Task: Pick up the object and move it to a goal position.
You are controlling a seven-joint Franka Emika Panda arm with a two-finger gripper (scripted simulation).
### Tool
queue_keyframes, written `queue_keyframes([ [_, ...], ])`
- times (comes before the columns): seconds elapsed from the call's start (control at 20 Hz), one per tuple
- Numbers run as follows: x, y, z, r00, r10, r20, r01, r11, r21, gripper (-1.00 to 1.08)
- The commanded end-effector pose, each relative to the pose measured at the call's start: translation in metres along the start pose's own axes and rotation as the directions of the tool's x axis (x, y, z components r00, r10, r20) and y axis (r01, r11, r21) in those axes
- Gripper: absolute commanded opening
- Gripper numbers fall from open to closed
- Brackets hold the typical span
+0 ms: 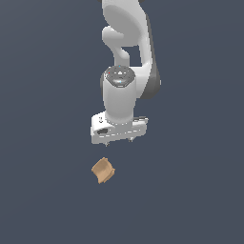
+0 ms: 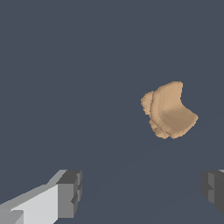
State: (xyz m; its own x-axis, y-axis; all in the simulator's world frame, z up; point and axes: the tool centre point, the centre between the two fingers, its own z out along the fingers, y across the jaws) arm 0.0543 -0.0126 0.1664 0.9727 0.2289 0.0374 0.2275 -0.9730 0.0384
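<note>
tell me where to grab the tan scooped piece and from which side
Probably from above: the open gripper hangs over the tan piece, apart from it. Close the fingers across its outer walls, not the curved scoop, which would likely slip.

The object [image 1: 103,170] is tan-brown, with a lighter sandy tone on its rim and a darker brown in the scooped face. Above the object in the exterior view, the arm [image 1: 125,57] is white, with a dark grey part along one side. The gripper [image 2: 140,192] has a white body, and its fingers [image 2: 70,192] are grey. The ground [image 1: 43,143] around the object is plain dark blue-grey, without pattern.
</note>
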Motion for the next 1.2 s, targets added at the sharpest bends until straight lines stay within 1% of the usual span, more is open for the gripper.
queue_keyframes([
  [0.0, 0.008, 0.008, 0.008, 0.999, -0.051, 0.005, 0.051, 0.999, 0.003, 1.0],
  [0.25, 0.025, 0.027, 0.028, 0.987, -0.16, 0.015, 0.16, 0.987, 0.012, 1.0],
  [0.6, 0.041, 0.053, 0.055, 0.955, -0.295, 0.02, 0.294, 0.955, 0.031, 1.0],
  [0.9, 0.048, 0.068, 0.071, 0.93, -0.367, 0.02, 0.366, 0.93, 0.043, 1.0],
  [1.15, 0.051, 0.075, 0.079, 0.917, -0.398, 0.019, 0.397, 0.917, 0.049, 1.0],
])
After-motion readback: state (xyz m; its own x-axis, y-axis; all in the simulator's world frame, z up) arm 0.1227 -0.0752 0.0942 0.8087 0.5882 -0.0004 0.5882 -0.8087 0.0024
